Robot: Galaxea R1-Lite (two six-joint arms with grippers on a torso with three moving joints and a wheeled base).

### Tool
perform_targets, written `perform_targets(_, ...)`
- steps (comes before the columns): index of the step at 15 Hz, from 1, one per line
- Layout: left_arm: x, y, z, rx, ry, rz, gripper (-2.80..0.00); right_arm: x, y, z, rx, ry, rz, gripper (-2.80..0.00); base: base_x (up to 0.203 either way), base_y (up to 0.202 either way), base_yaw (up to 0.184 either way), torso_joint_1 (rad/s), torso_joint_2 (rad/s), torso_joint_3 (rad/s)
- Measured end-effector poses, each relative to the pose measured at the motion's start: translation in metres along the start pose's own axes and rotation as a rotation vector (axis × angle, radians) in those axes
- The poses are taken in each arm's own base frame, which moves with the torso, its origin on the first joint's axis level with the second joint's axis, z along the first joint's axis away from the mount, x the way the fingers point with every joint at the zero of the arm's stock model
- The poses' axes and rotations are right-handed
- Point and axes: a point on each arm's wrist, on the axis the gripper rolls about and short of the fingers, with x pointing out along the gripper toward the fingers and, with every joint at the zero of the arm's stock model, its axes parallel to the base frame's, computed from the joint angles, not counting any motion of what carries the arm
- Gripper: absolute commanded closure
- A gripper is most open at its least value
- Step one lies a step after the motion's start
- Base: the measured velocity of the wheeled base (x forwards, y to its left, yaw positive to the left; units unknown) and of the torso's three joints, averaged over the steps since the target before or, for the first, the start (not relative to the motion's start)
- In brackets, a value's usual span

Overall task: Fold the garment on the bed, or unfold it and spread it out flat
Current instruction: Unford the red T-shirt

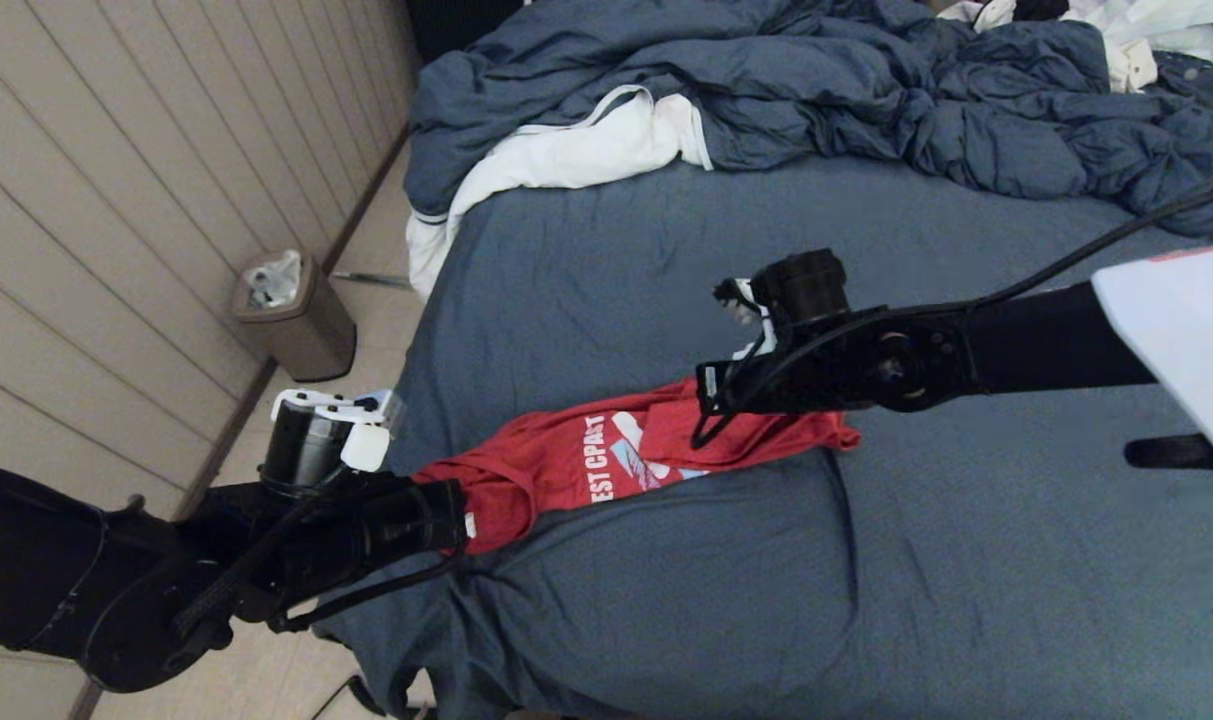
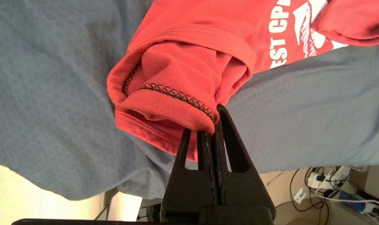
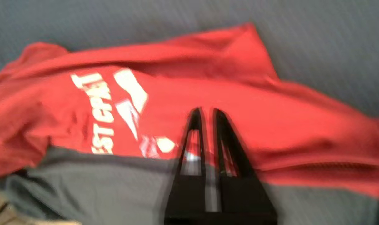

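Observation:
The garment (image 1: 586,460), a red T-shirt with white lettering facing up, lies stretched in a rumpled band across the near part of the bed (image 1: 966,580). At the bed's left edge my left gripper (image 1: 461,520) is shut on the garment's stitched hem (image 2: 177,93), fingertips pinching the cloth (image 2: 212,122). My right gripper (image 1: 711,420) hovers just over the garment's middle, beside the print. Its fingers (image 3: 219,125) are parted by a narrow gap with nothing between them, and red cloth (image 3: 286,118) lies beneath.
A rumpled blue duvet (image 1: 866,90) and a white cloth (image 1: 566,150) are heaped at the far end of the bed. A bin (image 1: 291,315) stands on the floor by the panelled wall on the left. Cables (image 2: 326,187) lie on the floor beside the bed.

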Motion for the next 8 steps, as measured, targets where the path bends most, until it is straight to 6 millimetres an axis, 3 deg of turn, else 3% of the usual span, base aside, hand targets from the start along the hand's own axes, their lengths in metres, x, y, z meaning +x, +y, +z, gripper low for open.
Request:
perform_targets(3,-0.002,0.004,-0.002,-0.006,0.006,0.001,0.0,0.005,0.027,0.007,-0.034,-0.036,0.021,-2.8,0.0,0.0,0.0,0.0,0.0,0.0)
perform_targets(5,-0.004,0.006,-0.002,-0.011,0.0,0.003,0.0,0.017,0.049,0.001,-0.079,-0.014,0.014,-2.8,0.0,0.0,0.0,0.0,0.0,0.0)
perform_targets(8,-0.008,0.008,-0.001,-0.019,-0.004,-0.003,0.0,0.04,0.064,-0.013,-0.162,0.026,-0.08,-2.8,0.0,0.0,0.0,0.0,0.0,0.0)
